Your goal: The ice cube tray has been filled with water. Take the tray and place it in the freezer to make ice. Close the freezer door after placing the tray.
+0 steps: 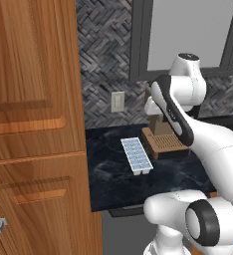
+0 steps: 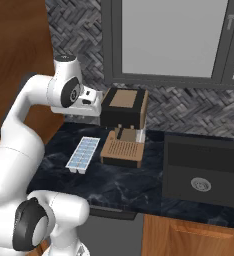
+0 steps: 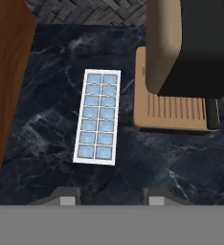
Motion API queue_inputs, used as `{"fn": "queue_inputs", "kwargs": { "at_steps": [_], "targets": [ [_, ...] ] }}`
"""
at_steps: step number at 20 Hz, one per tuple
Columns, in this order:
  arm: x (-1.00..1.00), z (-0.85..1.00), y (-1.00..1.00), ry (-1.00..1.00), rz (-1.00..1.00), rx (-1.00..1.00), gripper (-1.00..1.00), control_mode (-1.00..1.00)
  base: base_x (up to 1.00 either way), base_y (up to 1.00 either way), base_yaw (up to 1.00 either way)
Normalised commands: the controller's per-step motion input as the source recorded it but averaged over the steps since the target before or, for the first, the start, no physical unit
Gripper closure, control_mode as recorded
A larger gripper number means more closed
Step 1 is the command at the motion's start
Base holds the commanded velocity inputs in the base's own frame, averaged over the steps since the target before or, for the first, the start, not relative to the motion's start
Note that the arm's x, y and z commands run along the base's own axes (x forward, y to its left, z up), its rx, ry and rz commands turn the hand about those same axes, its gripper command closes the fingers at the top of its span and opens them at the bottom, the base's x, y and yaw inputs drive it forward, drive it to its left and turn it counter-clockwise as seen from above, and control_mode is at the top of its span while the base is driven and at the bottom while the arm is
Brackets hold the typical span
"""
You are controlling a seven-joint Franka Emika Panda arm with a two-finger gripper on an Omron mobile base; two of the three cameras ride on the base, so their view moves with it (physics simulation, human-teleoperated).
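You have a glossy white arm (image 2: 19,150) of rounded, bulbous links, with dark grey caps at its joints and a dark band along one link. Your gripper (image 3: 109,197) ends in two small grey fingertips (image 3: 66,197).

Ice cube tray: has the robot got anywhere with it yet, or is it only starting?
Only starting. Done: nothing beyond the ice cube tray being full of pale blue water. It lies flat on the dark marble counter, beside the brown coffee machine. In hand: the gripper hovers above it, fingers apart, holding nothing. Left: grasping the tray, carrying it to the freezer, closing the door.
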Motion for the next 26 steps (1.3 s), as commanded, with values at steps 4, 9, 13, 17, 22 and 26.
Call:
{"fn": "queue_inputs", "kwargs": {
  "at_steps": [4, 9, 13, 17, 22, 26],
  "targets": [
    [-0.31, 0.00, 0.00, 0.00, -0.02, 0.00, -1.00, -1.00, 0.00, 0.00, 0.00],
    [-0.24, -0.15, 0.05, 0.00, -0.04, 0.00, -1.00, -1.00, 0.00, 0.00, 0.00],
    [-0.14, -0.24, 0.08, 0.00, -0.03, 0.00, -1.00, -1.00, 0.00, 0.00, 0.00],
    [-0.10, -0.19, 0.12, -0.02, -0.11, 0.00, -1.00, -1.00, 0.00, 0.00, 0.00],
    [-0.12, -0.02, 0.11, -0.03, -0.17, 0.01, -1.00, -1.00, 0.00, 0.00, 0.00],
    [-0.27, -0.22, 0.00, 0.00, -0.16, 0.16, -1.00, -1.00, 0.00, 0.00, 0.00]
  ]
}}
